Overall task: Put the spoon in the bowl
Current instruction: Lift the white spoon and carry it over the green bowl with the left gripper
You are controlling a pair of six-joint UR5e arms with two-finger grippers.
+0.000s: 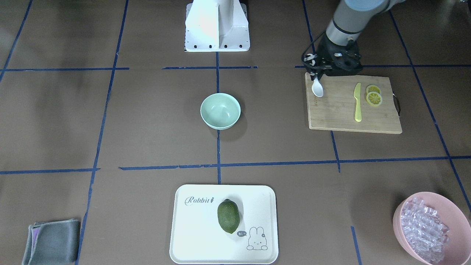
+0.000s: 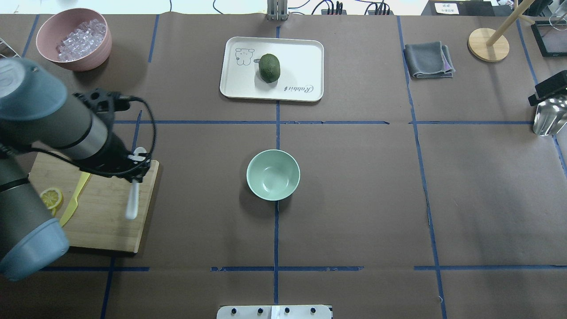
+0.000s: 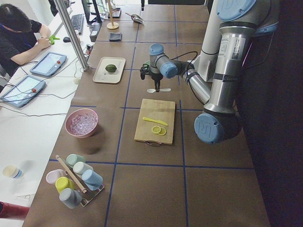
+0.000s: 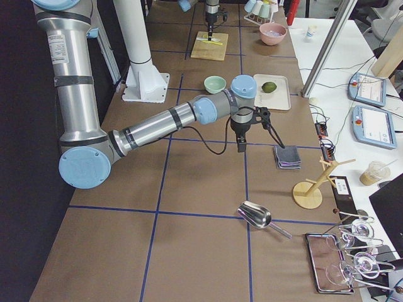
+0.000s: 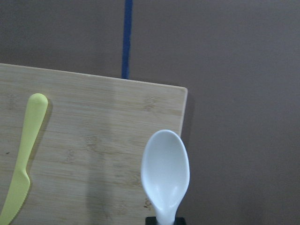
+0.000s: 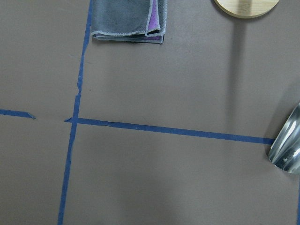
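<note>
The white spoon [image 1: 317, 88] is held roughly level in my left gripper [image 1: 315, 73], which is shut on its handle. It is held just above the corner of the wooden cutting board [image 1: 338, 114]. In the left wrist view the scoop [image 5: 165, 173] hangs over the board's corner. In the overhead view the spoon [image 2: 131, 201] shows below the gripper [image 2: 135, 170]. The pale mint-green bowl [image 1: 220, 110] stands empty at the table's middle, well apart from the spoon. My right gripper [image 4: 241, 146] hovers over bare table in the exterior right view only; it is open.
A yellow knife [image 1: 357, 101] and lemon slices [image 1: 374, 96] lie on the board. A pink bowl [image 1: 397, 217] holds clear cubes. A white tray [image 1: 198, 232] carries a green fruit [image 1: 228, 216]. A grey cloth [image 1: 51, 241] and a metal scoop [image 2: 547, 116] lie on my right side.
</note>
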